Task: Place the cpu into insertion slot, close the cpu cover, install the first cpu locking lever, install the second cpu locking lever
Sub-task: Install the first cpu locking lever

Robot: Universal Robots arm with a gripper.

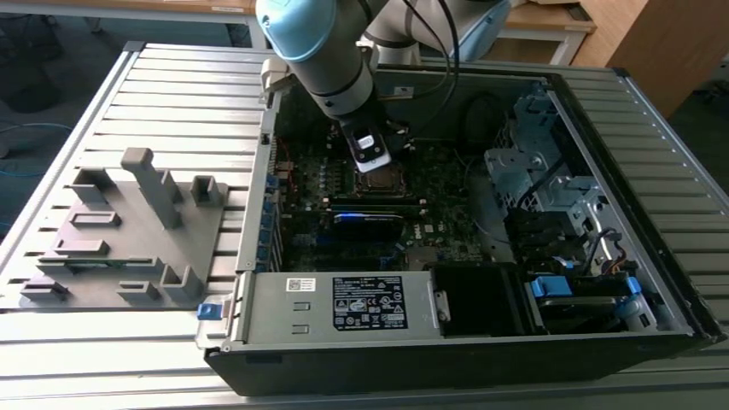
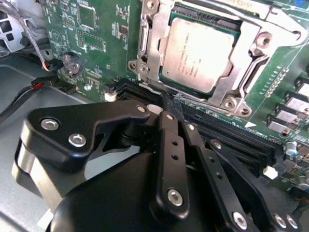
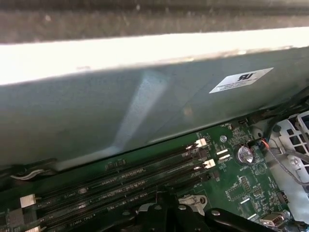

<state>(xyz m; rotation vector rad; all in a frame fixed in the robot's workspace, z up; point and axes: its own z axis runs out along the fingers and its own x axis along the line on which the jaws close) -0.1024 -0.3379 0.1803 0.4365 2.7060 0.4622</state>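
Pincer (image 2: 166, 110), tips pressed together, hangs just beside the insertion slot (image 1: 381, 181) inside the open computer case (image 1: 479, 367), seemingly poised to latch the lowered cpu cover (image 2: 153, 50) over the seated cpu (image 2: 198, 50).

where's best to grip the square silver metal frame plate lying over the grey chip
Probably by an outer rim of the square silver metal frame plate, coming from above: it lies flat on the grey chip, so only its thin outer edges offer a pinch.
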